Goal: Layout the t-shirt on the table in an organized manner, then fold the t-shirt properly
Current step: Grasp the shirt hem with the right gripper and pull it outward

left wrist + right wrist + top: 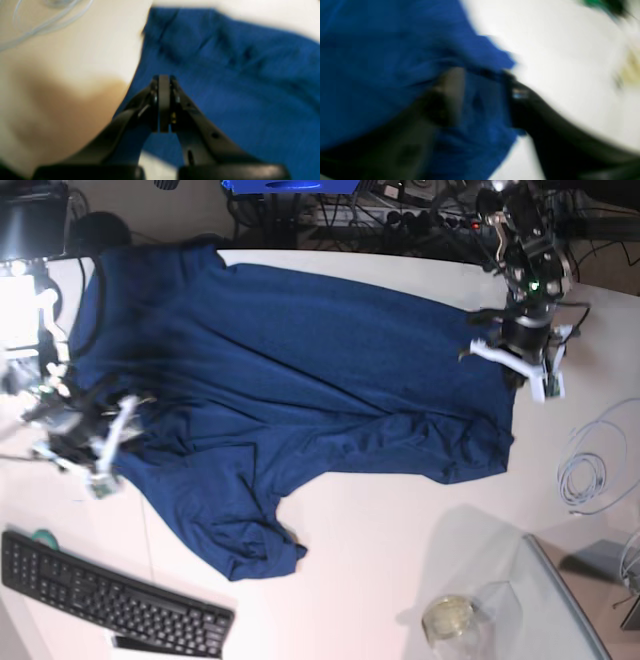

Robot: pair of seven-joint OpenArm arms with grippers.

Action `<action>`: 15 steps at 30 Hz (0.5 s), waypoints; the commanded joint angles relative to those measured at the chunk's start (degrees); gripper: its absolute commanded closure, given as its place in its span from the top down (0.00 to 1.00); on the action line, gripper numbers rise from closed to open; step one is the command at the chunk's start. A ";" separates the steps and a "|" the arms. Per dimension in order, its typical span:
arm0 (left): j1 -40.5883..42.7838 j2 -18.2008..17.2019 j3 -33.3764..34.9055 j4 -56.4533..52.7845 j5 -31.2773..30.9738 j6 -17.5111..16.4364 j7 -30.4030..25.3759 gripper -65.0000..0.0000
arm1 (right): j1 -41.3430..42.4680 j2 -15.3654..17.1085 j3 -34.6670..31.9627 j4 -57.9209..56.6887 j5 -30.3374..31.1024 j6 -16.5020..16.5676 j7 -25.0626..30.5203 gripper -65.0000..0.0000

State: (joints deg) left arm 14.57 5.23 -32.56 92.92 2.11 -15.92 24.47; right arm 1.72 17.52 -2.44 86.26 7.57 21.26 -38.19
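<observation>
The dark blue t-shirt (290,370) lies spread across the white table (400,520), with a sleeve reaching toward the front (240,545). My left gripper (520,370) is at the shirt's right edge. In the left wrist view its fingers (164,82) are pressed together just above the blue fabric (225,75), with no cloth visible between them. My right gripper (108,448) is at the shirt's left edge. The right wrist view is blurred, but there the right gripper (482,82) has its fingers apart, and blue fabric (382,62) lies in the gap.
A black keyboard (110,600) sits at the front left. At the front right are a grey translucent tray (560,600) and a small glass jar (448,617). A coil of pale cable (585,470) lies right of the shirt. Cables and gear crowd the back edge.
</observation>
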 commanded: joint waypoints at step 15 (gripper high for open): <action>1.39 -0.09 -0.02 -2.86 -0.57 -0.21 -1.48 0.00 | 32.26 -7.98 -16.60 -43.58 -0.50 -1.43 12.74 0.76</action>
State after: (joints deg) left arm 16.10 5.34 -32.60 88.90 1.96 -16.29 24.29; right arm 31.79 8.21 -19.62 41.47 7.46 20.99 -26.57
